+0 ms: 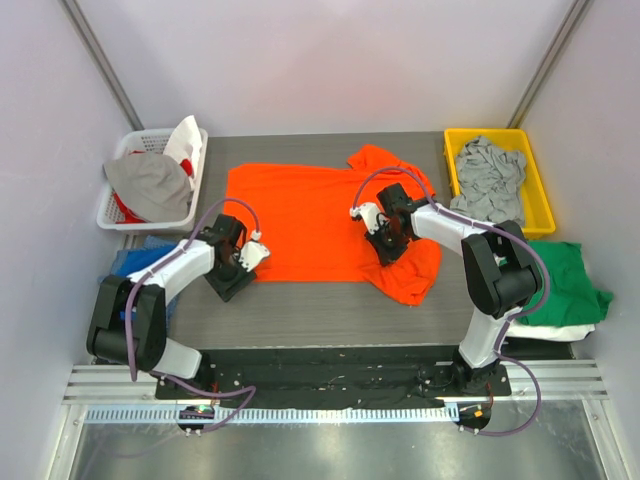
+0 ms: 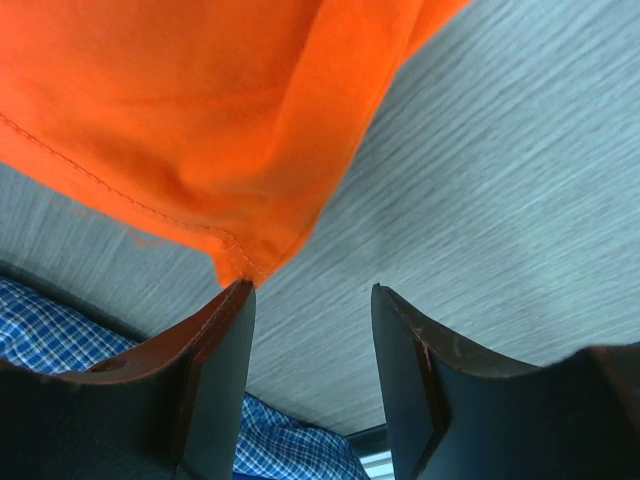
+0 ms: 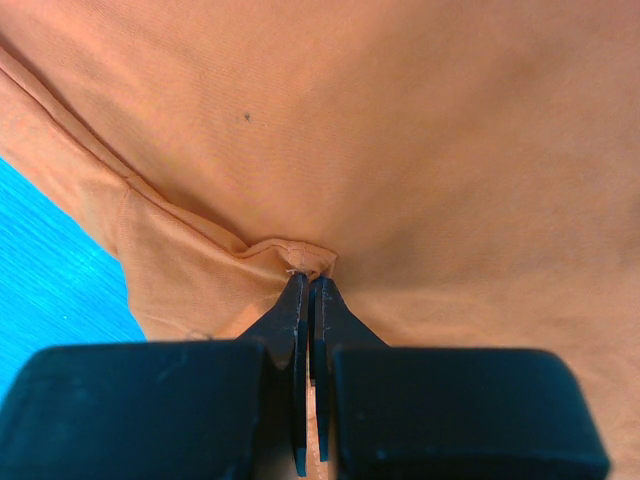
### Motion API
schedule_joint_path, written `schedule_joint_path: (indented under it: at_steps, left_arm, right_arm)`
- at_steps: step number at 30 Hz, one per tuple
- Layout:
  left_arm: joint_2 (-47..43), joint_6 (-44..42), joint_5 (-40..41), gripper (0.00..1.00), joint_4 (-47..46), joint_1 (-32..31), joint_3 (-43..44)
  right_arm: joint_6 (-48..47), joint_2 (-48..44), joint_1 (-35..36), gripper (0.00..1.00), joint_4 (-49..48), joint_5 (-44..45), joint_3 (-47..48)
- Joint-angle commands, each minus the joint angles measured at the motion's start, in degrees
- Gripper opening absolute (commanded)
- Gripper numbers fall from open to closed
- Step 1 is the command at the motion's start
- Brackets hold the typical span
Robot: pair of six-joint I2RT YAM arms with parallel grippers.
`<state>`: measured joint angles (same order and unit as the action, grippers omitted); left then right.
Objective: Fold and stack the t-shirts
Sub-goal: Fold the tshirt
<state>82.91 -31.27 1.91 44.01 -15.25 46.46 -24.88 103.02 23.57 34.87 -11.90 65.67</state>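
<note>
Two slim robot arms, each with glossy black joint housings linked by smooth white shells. A lilac-grey cable (image 1: 228, 201) loops along the left arm (image 1: 170, 270), and a matching cable (image 1: 385, 169) runs along the right arm (image 1: 440, 222). Small white housings sit at both wrists. The left end effector (image 2: 312, 300) has two broad dark fingers with scuffed reddish-brown edges. The right end effector (image 3: 308, 285) has blocky black fingers that taper to thin blades.
</note>
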Motion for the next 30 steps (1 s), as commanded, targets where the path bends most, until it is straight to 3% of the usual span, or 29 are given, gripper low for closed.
schedule_joint_path:
  at_steps: [1,11,17,23,26,30]
  left_arm:
    - [0.3,-1.1,-0.2,0.54,-2.3,0.2,1.4]
    - [3.9,-1.8,0.9,0.53,-5.2,1.2,1.2]
    - [6.9,-2.2,0.6,0.46,-6.5,2.2,2.0]
    - [8.1,-2.6,0.3,0.21,-6.4,2.6,2.3]
    - [8.1,-2.0,0.3,0.01,-6.3,2.5,2.7]
    - [6.7,-1.0,-0.4,0.0,-4.4,2.5,4.4]
  right_arm:
    - [0.3,-1.0,0.2,0.01,-0.5,-0.1,-0.2]
    - [0.1,-1.1,0.3,0.01,-0.4,-0.5,-0.3]
    - [0.1,-1.2,0.3,0.01,-0.2,-0.6,-0.5]
    - [0.0,-1.0,0.2,0.01,-0.2,-0.8,-0.5]
    - [0.1,-1.0,0.3,0.01,0.3,-0.9,-0.4]
    - [-0.4,-3.3,0.4,0.01,1.6,0.4,-0.7]
